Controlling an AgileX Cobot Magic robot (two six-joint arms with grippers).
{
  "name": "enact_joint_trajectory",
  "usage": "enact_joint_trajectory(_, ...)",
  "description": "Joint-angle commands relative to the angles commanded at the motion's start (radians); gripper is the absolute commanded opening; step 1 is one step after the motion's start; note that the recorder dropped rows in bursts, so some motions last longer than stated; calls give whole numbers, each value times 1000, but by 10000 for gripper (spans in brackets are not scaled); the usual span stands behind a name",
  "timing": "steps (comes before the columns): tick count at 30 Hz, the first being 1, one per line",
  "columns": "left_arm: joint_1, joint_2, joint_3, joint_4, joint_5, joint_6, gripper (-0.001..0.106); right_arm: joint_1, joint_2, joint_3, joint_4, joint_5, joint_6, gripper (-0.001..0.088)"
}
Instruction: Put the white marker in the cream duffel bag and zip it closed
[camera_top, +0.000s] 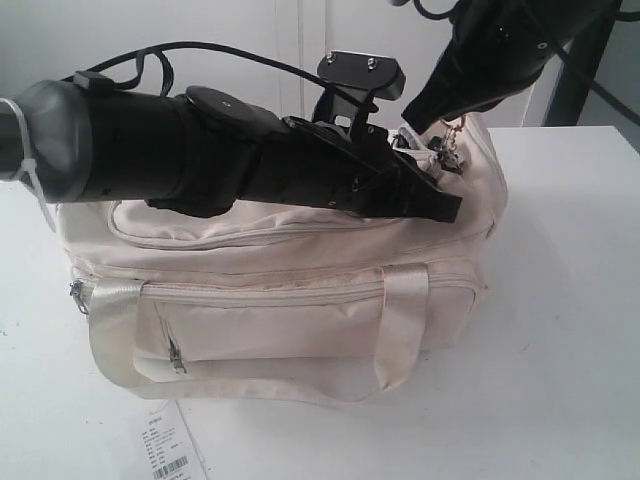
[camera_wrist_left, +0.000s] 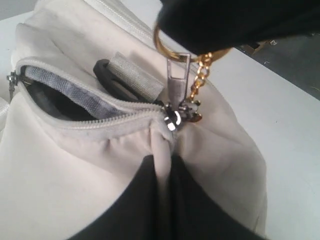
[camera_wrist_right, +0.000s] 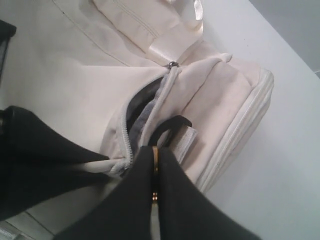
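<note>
The cream duffel bag (camera_top: 300, 300) stands in the middle of the white table. At its right end the top zip is partly open, showing dark grey lining (camera_wrist_left: 55, 102). My left gripper (camera_top: 448, 208) lies across the bag's top and is shut on a fold of cream fabric (camera_wrist_left: 162, 150) just below the zip slider (camera_wrist_left: 175, 117). My right gripper (camera_top: 440, 118) comes down from the upper right. It is shut on the gold ring (camera_wrist_right: 155, 157) of the zipper charm (camera_wrist_left: 200, 75). The white marker is out of view.
A white paper barcode tag (camera_top: 165, 450) lies on the table in front of the bag. Shiny strap handles (camera_top: 405, 320) hang over the bag's front beside the shut front pocket zip (camera_top: 172, 345). A grey webbing tab (camera_wrist_left: 137, 75) sits beside the opening.
</note>
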Motion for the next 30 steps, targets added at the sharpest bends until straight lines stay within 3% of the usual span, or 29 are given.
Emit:
enact_joint_trajectory(15,0,-34,0,4,11,23,0,0,55,0,-27,-196,0,0)
enact_joint_trajectory(30,-31,-46,9,19,0,23,0,-60,122,-16,-23,-348,2,0)
